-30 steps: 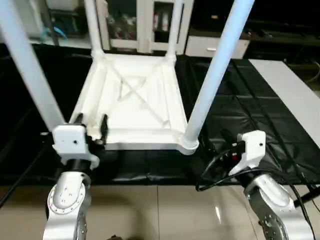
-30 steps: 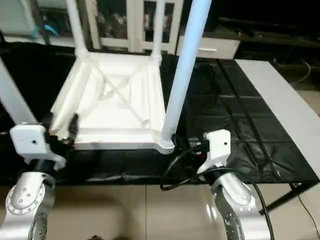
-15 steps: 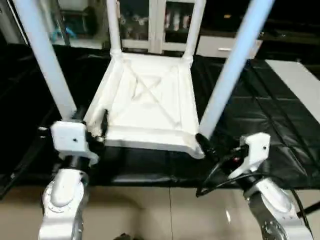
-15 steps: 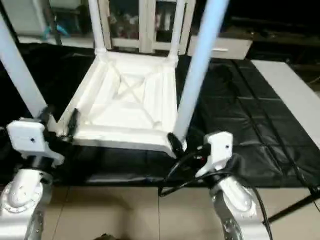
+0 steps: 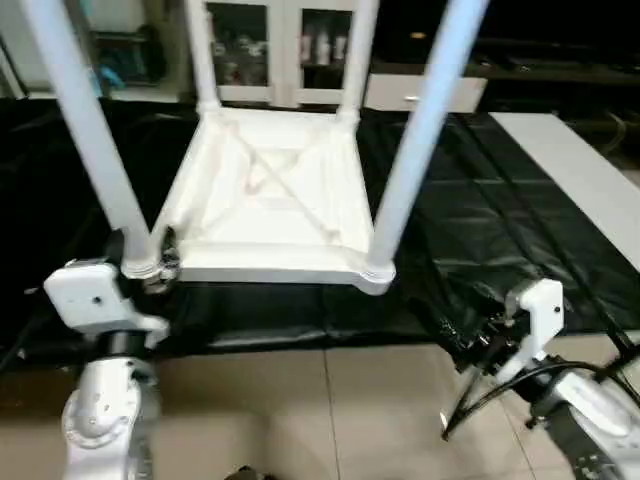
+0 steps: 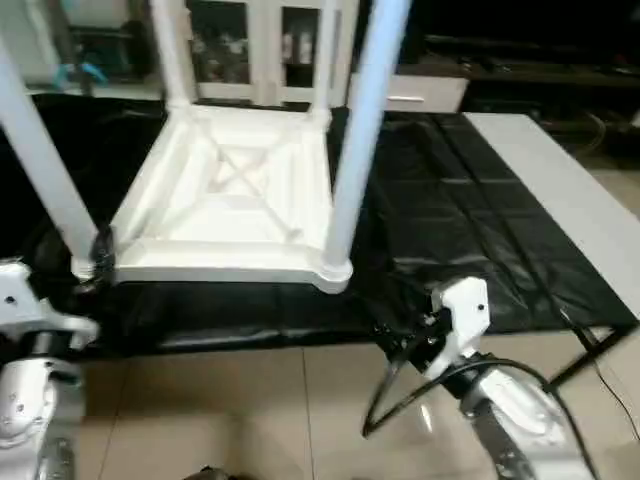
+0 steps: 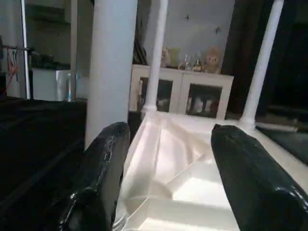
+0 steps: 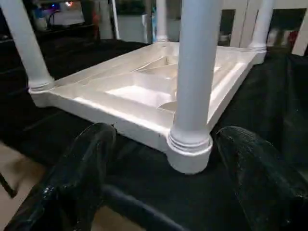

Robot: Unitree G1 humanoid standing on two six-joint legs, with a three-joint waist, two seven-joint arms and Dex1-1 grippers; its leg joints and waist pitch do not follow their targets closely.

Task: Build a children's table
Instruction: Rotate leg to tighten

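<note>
work table (image 5: pixel 470 230): big, black cover; kids' table sits on it upside-down, near the front edge.
tabletop (image 5: pixel 270 215): white plastic, underside up, X-ribs showing, lying flat on the black cover.
legs: all 4 look seated in the corner sockets & standing up — near-left leg (image 5: pixel 85 130), near-right leg (image 5: pixel 420 130), far-left leg (image 5: pixel 200 50), far-right leg (image 5: pixel 358 55).
progress: assembly looks basically done, imo. No loose leg lying about on the cover.
left to do: prob. check the legs are pushed fully home, then flip the table onto its feet. Can't tell from here how tight each socket is.
left gripper (image 7: pixel 168 163): at the near-left corner, just in front of that leg's base. Fingers (image 7: pixel 103 168) spread fairly wide, nothing between them. In the wrist view one finger sits beside the leg and the gap looks in over the tabletop rim; touching or not, can't tell.
right gripper (image 8: pixel 161 178): low, off the table's front edge, well short of the near-right corner socket (image 8: pixel 189 151). Fingers (image 8: pixel 82 168) wide apart, empty; leg base is framed between them but apart from both.
risk: long legs up = top-heavy for the flip, so needs both sides held, I'd guess.
</note>
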